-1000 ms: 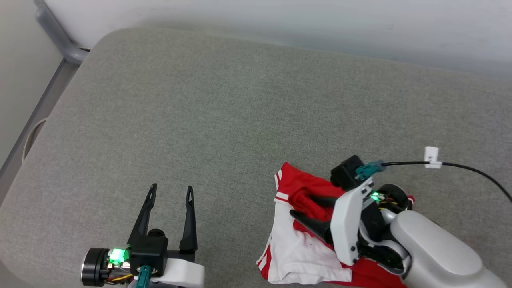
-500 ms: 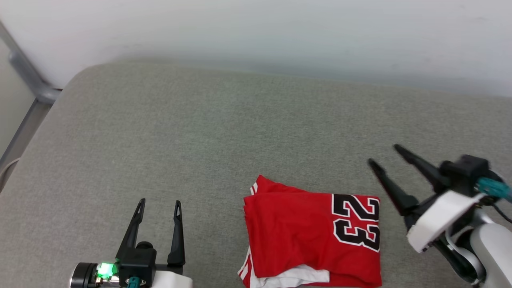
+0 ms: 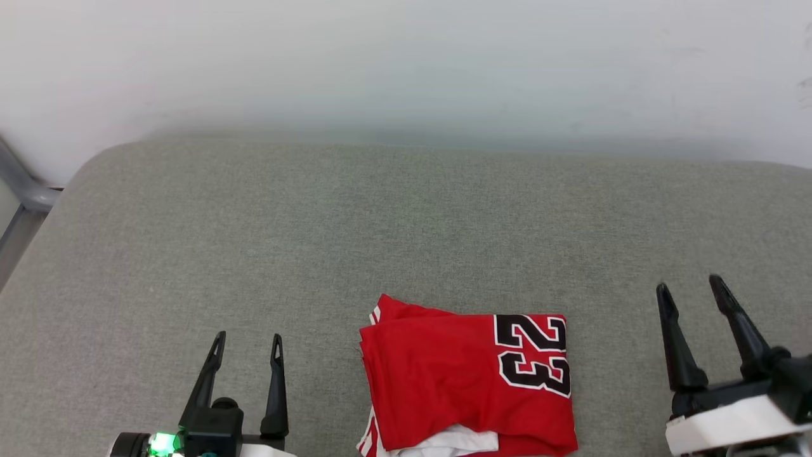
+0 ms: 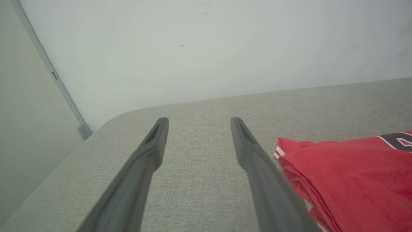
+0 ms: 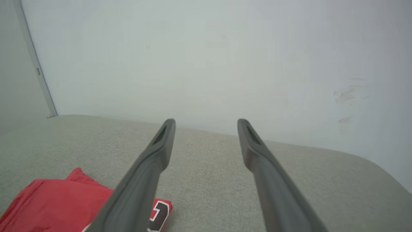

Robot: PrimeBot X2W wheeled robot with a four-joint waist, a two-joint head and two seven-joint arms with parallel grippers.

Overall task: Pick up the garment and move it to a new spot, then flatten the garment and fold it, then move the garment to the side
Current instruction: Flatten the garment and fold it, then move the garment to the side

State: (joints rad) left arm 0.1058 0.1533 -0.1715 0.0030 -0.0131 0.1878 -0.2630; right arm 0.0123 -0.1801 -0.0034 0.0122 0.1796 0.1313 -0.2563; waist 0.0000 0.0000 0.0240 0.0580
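Garment [image 3: 466,381], folded into a compact red rectangle, is seen lying at the near middle of the grey cushion [image 3: 380,216], with the "23" print [image 3: 533,348] facing up and a white sleeve [image 3: 444,441] peeping out along the near edge. It lies between the two grippers and is touched by neither. The left gripper [image 3: 248,335] is held with its jaws spread and nothing between them, near the garment's left side. The right gripper [image 3: 688,284] is likewise released and empty, further off on the right.

The fold is judged to be complete, so the move to the side is taken as the step in hand. It would be done best if all layers were pinched together at one folded edge, rather than the top layer alone, so that the stack is not peeled open. A low carry or a slide across the cushion is advised. Support from both sides may be preferred, since limp jersey is expected to sag and unfold.

The garment's near edge is cut off by the bottom of the head view, so its full outline cannot be judged. The lower layers are hidden under the top panel, and no lettering beyond the number can be made out. In the right wrist view part of the garment is covered by that gripper's own finger. In the left wrist view its far side is cropped.
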